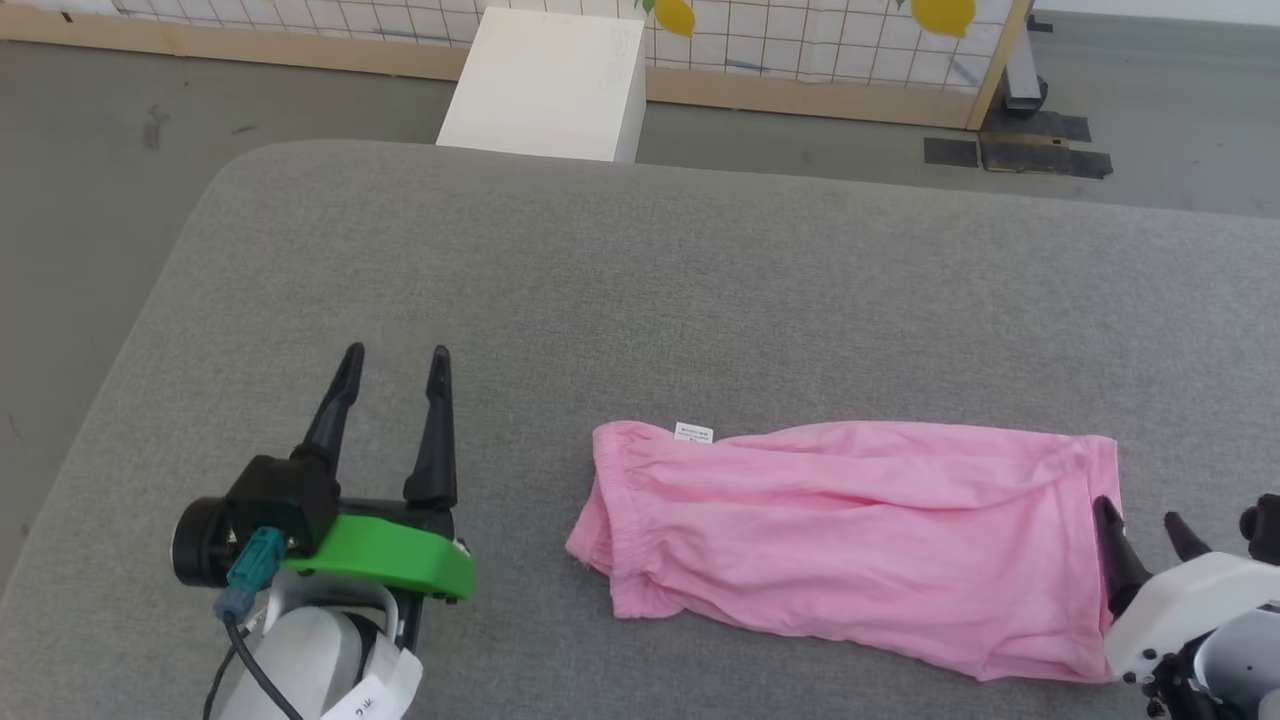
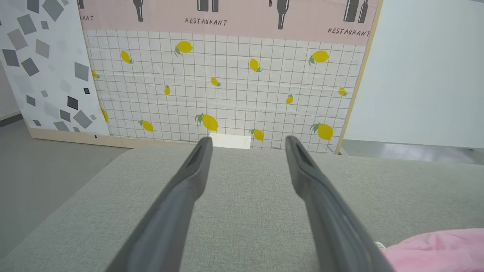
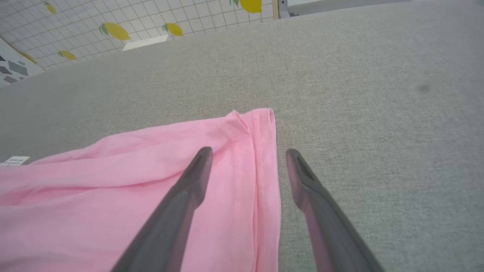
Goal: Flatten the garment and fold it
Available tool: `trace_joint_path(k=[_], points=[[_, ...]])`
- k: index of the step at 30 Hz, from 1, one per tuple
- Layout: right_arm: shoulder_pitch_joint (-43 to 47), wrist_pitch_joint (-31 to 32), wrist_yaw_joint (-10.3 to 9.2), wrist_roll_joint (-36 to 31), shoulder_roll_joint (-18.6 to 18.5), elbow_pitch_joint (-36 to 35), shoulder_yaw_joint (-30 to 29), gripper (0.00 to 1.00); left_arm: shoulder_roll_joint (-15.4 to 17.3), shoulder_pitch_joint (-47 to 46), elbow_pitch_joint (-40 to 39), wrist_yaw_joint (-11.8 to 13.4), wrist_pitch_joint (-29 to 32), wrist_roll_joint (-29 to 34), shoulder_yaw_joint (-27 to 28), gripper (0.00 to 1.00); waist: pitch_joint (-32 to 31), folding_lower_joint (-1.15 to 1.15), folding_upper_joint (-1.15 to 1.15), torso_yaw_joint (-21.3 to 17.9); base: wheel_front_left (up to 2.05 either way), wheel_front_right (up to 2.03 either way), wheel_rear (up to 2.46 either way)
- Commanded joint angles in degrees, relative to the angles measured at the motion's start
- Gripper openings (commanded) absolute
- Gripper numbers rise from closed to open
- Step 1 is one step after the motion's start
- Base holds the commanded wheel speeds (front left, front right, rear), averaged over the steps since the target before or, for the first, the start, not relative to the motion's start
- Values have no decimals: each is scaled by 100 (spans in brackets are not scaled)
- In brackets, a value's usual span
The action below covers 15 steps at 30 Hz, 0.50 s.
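Pink knit garment (image 1: pixel 850 540) lies spread on a grey upholstered surface (image 1: pixel 640 260), at about 5 o'clock in the head view. Its long axis runs from 9 o'clock to 3 o'clock, dipping slightly toward 4. The gathered waistband (image 1: pixel 603 500) points to 9 o'clock, with a small white label (image 1: pixel 694 433) at its far corner; the hem end points to 3 o'clock.

The left gripper (image 1: pixel 396 352) sits at 8 o'clock, apart from the waistband, fingers pointing to 12 o'clock, spread wide and holding nothing. The right gripper (image 1: pixel 1136 512) is at 4 o'clock by the hem, also spread wide and empty. In the right wrist view one finger (image 3: pixel 189 189) lies over the pink cloth and the other over bare grey fabric. A white box (image 1: pixel 548 85) stands at 12 o'clock.
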Motion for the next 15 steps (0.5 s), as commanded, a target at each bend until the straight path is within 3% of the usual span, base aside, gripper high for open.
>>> trace_joint_path(k=[1, 15], points=[[-138, 96, -9, 21, -3, 150, -22, 100, -91, -41, -9, -92, -24, 148, 117, 100, 30, 0, 0, -30, 0, 0, 0], [-728, 1116, -9, 127, -3, 1518, -65, 100, -780, 37, 201, -802, -25, 805, 932, 100, 148, 0, 0, -33, 0, 0, 0]])
